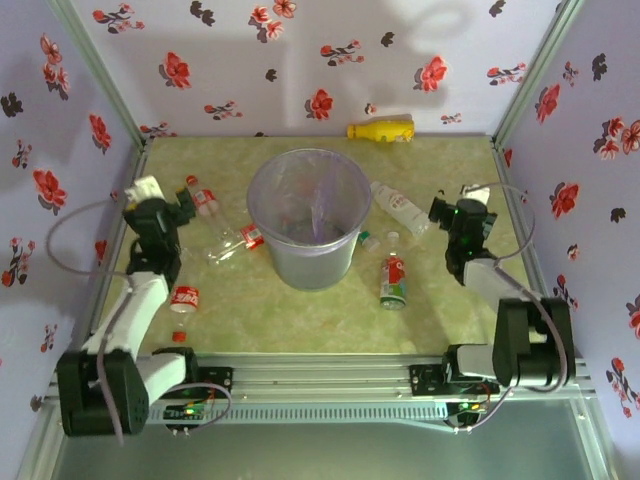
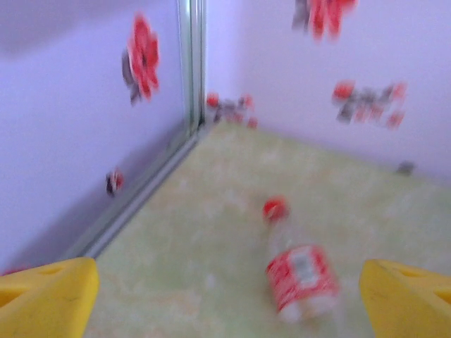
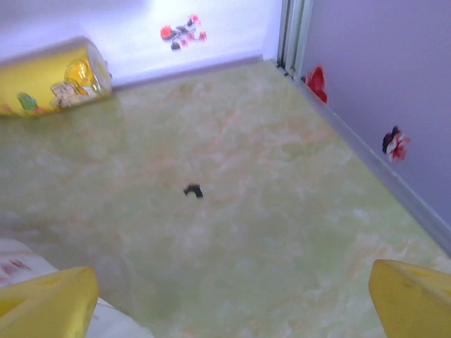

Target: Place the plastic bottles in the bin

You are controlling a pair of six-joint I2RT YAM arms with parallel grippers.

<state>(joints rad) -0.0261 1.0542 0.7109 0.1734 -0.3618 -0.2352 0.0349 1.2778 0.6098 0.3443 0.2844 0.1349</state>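
The bin (image 1: 310, 215), a tall translucent lilac bucket, stands mid-table. Plastic bottles lie around it: a yellow one (image 1: 380, 130) at the back wall, a clear white-labelled one (image 1: 400, 208) right of the bin, a red-labelled one (image 1: 393, 280) in front of that, and a red-capped one (image 1: 203, 200) on the left. Another clear bottle (image 1: 232, 245) lies against the bin and a short one (image 1: 185, 298) beside the left arm. My left gripper (image 2: 229, 303) is open above the red-capped bottle (image 2: 299, 274). My right gripper (image 3: 229, 303) is open over bare table, with the yellow bottle (image 3: 53, 84) far ahead.
Flowered walls with metal corner posts (image 1: 110, 90) close in the table on three sides. The short bottle by the left arm has a red cap, and a green cap (image 1: 367, 240) lies beside the bin. A black speck (image 3: 192, 190) marks the table ahead of the right gripper.
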